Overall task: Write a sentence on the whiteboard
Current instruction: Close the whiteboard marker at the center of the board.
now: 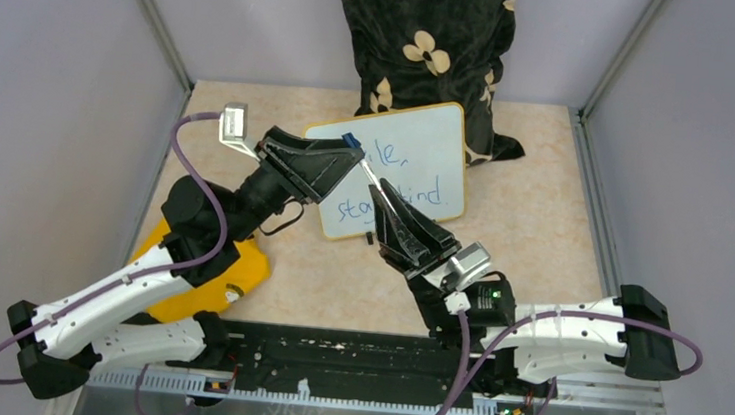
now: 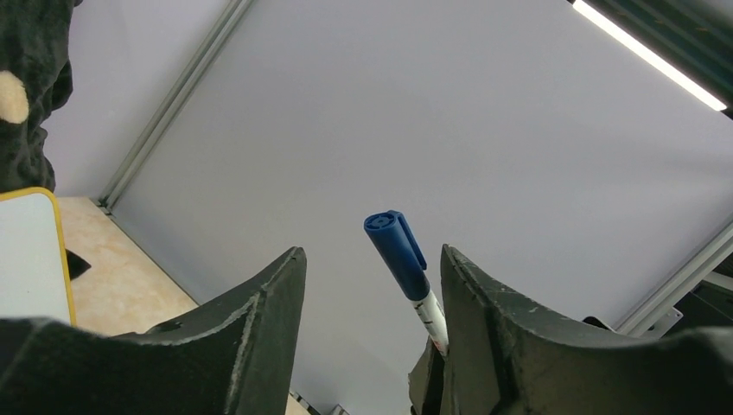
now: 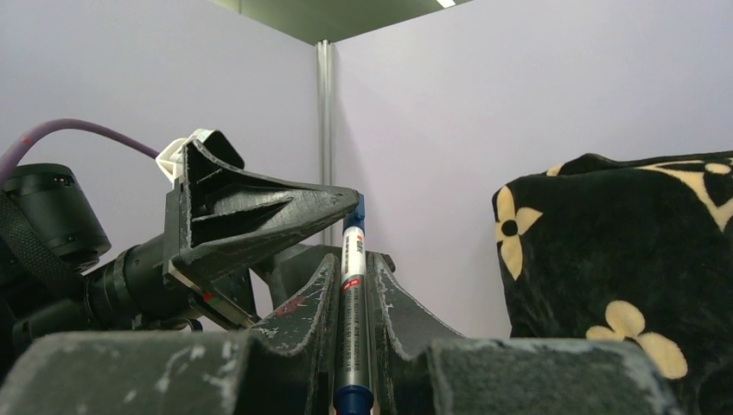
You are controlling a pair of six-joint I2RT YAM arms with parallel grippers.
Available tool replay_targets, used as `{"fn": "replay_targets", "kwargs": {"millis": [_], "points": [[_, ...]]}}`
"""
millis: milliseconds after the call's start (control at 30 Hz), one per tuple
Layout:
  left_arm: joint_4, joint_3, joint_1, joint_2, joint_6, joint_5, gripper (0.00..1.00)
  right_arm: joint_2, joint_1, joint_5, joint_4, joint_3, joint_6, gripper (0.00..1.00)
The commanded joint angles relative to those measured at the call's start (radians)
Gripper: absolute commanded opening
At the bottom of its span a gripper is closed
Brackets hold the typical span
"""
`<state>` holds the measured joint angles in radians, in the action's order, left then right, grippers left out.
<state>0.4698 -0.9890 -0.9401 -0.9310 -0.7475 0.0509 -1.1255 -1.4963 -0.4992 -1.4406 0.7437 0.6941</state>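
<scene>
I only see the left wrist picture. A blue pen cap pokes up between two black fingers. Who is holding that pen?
Observer: The right gripper is. It is shut on the pen, with the cap end pointing up.
Child: Is there any writing yet?
Observer: Yes, there are blue words on the whiteboard. I can read "stay", but the arms hide part of the rest.
Child: Is anything else lying around?
Observer: A yellow cloth lies under the left arm.
</scene>
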Motion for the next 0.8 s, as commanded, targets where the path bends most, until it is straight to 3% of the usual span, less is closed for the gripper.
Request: {"fn": "replay_targets", "kwargs": {"millis": [0, 267, 667, 767], "points": [[0.024, -0.024, 0.007, 0.009, 0.011, -0.014, 0.62, 0.013, 0.005, 0.018, -0.015, -0.007, -0.021, 0.00], [0.096, 0.003, 0.012, 0.014, -0.023, -0.033, 0.54, 0.012, 0.004, 0.025, -0.012, -0.015, -0.026, 0.00], [0.208, 0.077, 0.023, -0.014, -0.152, -0.134, 0.01, 0.024, 0.004, 0.026, -0.001, -0.023, -0.031, 0.00], [0.220, 0.094, 0.023, -0.027, -0.185, -0.171, 0.00, 0.023, 0.004, 0.024, -0.001, -0.021, -0.031, 0.00]]}}
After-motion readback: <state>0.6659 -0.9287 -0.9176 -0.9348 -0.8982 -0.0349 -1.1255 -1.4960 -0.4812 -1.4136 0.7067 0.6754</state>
